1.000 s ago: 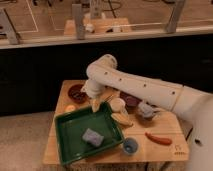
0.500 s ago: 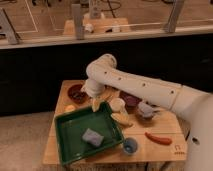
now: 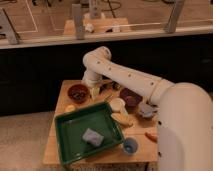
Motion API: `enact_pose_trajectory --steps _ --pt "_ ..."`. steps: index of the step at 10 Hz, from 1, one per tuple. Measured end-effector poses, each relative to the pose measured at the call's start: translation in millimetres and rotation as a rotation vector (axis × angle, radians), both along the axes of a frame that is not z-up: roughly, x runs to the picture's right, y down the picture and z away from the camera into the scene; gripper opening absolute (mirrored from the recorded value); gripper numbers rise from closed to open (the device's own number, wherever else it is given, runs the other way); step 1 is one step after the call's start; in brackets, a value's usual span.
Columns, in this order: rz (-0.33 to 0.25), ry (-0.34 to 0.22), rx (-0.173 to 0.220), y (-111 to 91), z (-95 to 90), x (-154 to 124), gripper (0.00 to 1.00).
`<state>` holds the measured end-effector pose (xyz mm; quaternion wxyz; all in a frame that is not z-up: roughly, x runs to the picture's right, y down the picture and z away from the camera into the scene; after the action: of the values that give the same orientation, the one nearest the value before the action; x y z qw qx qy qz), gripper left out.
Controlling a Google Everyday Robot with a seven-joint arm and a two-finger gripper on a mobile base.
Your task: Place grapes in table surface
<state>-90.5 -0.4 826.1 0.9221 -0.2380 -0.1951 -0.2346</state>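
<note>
Gripper (image 3: 96,93) sits well above the back-left of the table (image 3: 51,150), just right of the red-brown bowl (image 3: 70,95), fingers apart w/ nothing seen btwn them. Grapes (image 3: 78,93) look like the dark clump inside that bowl, tho hard to tell. Green tray (image 3: 75,129) w/ gray sponge (image 3: 92,136) lies in front, purple bowl (image 3: 131,98) to the right.
</note>
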Motion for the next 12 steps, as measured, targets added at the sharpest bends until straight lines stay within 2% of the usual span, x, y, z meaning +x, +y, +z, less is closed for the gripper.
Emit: enact_pose_trajectory --steps 2,7,12 --pt "-0.010 -0.004 -0.008 -9.6 18.0 -4.5 0.80" --pt "-0.059 -0.048 -0.004 -7.7 29.3 -40.7 0.80" --pt "-0.030 -0.045 -0.007 -12.6 45.4 -53.3 0.80"
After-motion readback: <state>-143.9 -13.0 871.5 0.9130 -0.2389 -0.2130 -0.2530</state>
